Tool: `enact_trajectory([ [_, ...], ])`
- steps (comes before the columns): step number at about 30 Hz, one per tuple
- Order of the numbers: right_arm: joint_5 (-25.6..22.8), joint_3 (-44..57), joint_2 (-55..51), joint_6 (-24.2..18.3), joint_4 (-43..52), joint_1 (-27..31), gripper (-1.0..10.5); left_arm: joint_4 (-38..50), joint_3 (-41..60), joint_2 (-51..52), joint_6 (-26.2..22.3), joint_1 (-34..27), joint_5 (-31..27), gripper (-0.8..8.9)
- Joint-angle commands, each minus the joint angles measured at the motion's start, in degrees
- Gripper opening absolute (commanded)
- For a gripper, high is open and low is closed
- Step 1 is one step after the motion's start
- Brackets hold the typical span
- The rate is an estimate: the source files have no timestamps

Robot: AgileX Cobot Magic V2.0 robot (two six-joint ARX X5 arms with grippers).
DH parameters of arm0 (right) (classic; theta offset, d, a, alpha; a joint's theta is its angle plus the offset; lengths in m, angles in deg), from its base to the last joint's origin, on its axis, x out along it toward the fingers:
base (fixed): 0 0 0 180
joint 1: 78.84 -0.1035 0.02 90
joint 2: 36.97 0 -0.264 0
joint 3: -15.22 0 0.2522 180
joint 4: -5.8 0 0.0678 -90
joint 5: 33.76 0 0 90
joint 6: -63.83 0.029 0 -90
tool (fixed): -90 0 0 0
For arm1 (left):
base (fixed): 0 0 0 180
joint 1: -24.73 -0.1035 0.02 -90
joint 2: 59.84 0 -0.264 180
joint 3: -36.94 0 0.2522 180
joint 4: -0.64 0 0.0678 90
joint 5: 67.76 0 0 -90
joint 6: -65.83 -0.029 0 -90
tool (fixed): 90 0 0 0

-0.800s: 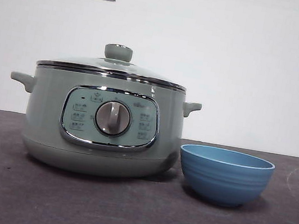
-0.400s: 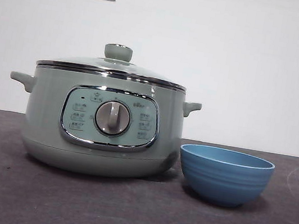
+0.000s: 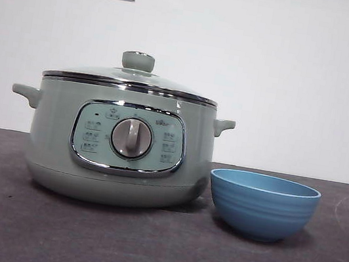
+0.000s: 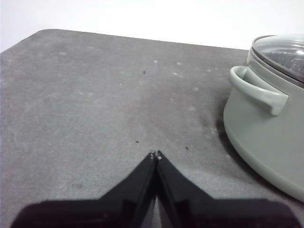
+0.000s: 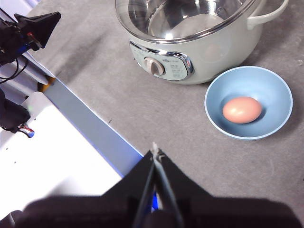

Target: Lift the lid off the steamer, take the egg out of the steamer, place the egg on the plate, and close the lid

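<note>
The steamer (image 3: 118, 149) is sitting on the grey table (image 3: 142, 252), left of centre in the front view, with its dial facing the camera. The lid (image 3: 131, 79) is resting on the steamer's rim, its knob pointing straight up. The plate (image 3: 262, 205) is standing just beside the steamer, lower right of centre, with a narrow gap showing between them. From this low angle the plate's inside is hidden.

In the right wrist view the egg (image 5: 242, 109) is lying inside the plate (image 5: 275, 123), near its middle. The steamer (image 5: 190, 47) is filling the upper part of that frame, and through the lid (image 5: 190, 14) the shiny inner pot is showing.

The right pincer (image 5: 156, 153) is hanging above bare table, well apart from plate and steamer, jaws pressed together and gripping nothing. The left pincer (image 4: 155, 155) is also closed on nothing, hovering over bare table, with the steamer (image 4: 266, 137) and one side handle at the right edge of its view.
</note>
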Motion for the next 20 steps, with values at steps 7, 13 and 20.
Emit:
enact_trajectory([
  [7, -0.3, 0.3, -2.7, -10.7, 4.9, 2.4, 0.0, 0.3, 0.8, 0.1, 0.4, -0.2, -0.3, -0.04],
  [13, 4.3, 8.3, -11.1, -10.4, 19.6, 12.8, 0.0, 0.3, 0.8, 0.1, 0.4, -0.2, -0.3, -0.04],
  [20, 4.4, 30.1, -25.2, -10.2, 40.0, 21.5, 0.0, 0.3, 0.8, 0.1, 0.4, -0.2, -0.3, -0.04],
])
